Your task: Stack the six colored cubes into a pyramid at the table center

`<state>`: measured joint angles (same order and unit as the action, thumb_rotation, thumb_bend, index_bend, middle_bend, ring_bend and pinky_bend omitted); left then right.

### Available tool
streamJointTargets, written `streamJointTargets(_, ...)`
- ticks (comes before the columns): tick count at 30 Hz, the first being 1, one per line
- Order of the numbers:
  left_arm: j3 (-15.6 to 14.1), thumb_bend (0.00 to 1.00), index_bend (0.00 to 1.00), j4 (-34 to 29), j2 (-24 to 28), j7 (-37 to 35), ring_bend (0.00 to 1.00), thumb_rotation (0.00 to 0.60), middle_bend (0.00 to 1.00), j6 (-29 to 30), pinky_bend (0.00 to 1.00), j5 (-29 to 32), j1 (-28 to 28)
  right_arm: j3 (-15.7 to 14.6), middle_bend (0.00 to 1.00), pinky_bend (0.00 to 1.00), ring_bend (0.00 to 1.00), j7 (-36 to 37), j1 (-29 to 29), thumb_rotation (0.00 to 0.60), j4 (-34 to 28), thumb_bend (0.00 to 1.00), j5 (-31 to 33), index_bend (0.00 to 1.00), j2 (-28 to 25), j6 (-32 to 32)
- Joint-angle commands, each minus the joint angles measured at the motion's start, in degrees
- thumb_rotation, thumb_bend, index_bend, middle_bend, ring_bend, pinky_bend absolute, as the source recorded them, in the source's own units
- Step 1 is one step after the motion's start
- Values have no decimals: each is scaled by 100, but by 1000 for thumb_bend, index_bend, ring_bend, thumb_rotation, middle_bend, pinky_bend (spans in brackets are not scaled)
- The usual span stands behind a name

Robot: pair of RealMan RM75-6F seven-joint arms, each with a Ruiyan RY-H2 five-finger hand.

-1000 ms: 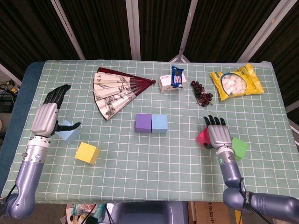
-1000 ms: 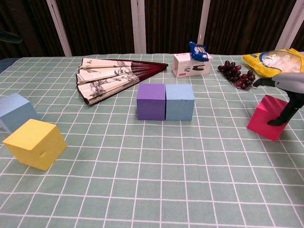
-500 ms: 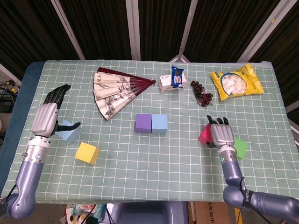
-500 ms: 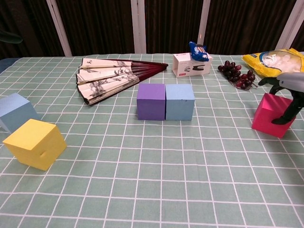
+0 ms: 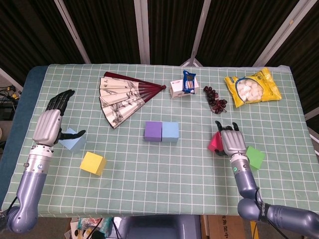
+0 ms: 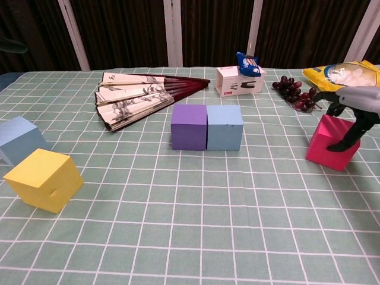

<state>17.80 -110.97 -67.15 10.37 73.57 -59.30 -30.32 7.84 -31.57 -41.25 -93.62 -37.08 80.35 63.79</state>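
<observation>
Green checked tablecloth; dark curtains behind.

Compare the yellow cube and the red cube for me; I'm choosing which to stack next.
The yellow cube lies free near the table's left front, touched by no hand; the red cube is on the right, gripped by the right hand. Yellow sits turned against the grid. Both look like same-sized cubes.
</observation>
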Motion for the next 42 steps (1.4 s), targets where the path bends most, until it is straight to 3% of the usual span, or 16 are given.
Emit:
streamJointTargets(1, -1, 121, 0, 5, -3, 4, 31, 600, 34, 4, 0, -3, 0, 25, 383, 0, 210, 156, -18, 600, 33, 270, -248, 0, -70, -209)
streamJointTargets(10, -13, 121, 0, 73, -57, 88, 31, 600, 36, 40, 0, 5, -11, 18, 383, 0, 210, 570, -266, 600, 367, 270, -1271, 0, -262, -1008)
streamJointTargets(18, -11, 122, 0, 159, -118, 191, 31, 600, 36, 61, 0, 60, -37, 42, 383, 0, 210, 670, -629, 600, 854, 270, -1791, 0, -170, -1571)
streamJointTargets(33, 39, 121, 0, 355, -175, 272, 31, 600, 37, 46, 0, 224, -72, 172, 383, 0, 210, 1020, -1248, 600, 1721, 270, -2029, 0, 244, -2448)
streamJointTargets(42, 36, 121, 0, 430, -205, 285, 31, 600, 37, 1, 0, 274, -89, 183, 383, 0, 210, 1209, -1356, 600, 1828, 269, -2082, 0, 284, -2556)
